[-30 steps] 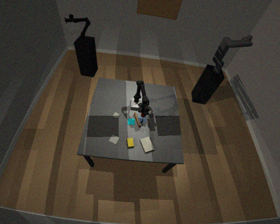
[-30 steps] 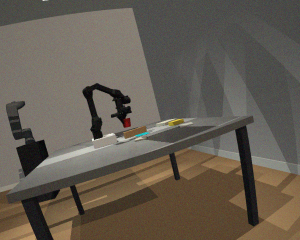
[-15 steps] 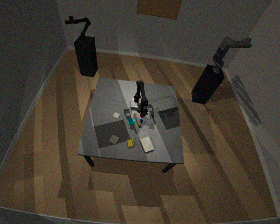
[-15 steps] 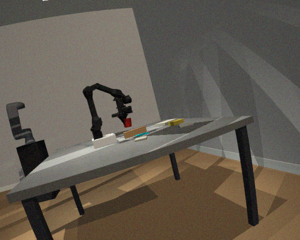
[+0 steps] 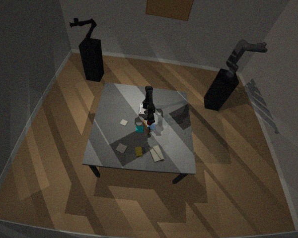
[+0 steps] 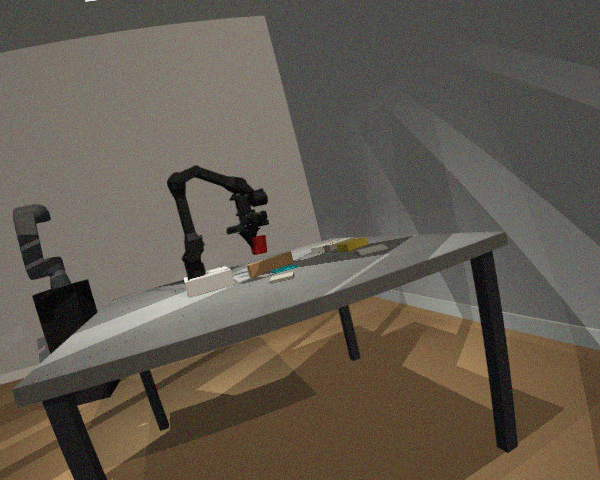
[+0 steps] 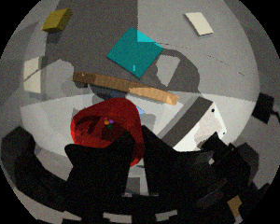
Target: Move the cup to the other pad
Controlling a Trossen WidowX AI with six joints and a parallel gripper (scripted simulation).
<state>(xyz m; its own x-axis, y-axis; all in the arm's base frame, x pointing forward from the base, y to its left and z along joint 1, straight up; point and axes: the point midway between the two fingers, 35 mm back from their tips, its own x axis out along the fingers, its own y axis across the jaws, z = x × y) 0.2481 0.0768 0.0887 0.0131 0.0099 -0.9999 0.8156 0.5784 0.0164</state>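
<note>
The red cup (image 5: 149,123) (image 6: 259,244) (image 7: 131,112) is in the air, its wall between the fingers of my gripper (image 6: 252,244) (image 7: 138,127), which is shut on it. In the wrist view several small coloured marbles (image 7: 109,123) show inside the cup. The blue pad (image 5: 152,126) (image 7: 140,110) lies below, partly hidden by the cup in the wrist view. The teal pad (image 5: 139,129) (image 6: 283,269) (image 7: 134,52) lies bare on the far side of a wooden bar (image 5: 145,125) (image 6: 270,264) (image 7: 126,86) that stands between the pads. The cup is higher than the bar.
A white block (image 5: 141,110) (image 6: 208,282) (image 7: 207,128) stands near the arm's base. A small cream tile (image 5: 123,122) (image 6: 281,277) (image 7: 199,23) lies beside the teal pad. A yellow block (image 5: 138,151) (image 6: 352,244) (image 7: 57,20), a cream tile (image 5: 121,148) and a cream book (image 5: 155,155) lie farther out.
</note>
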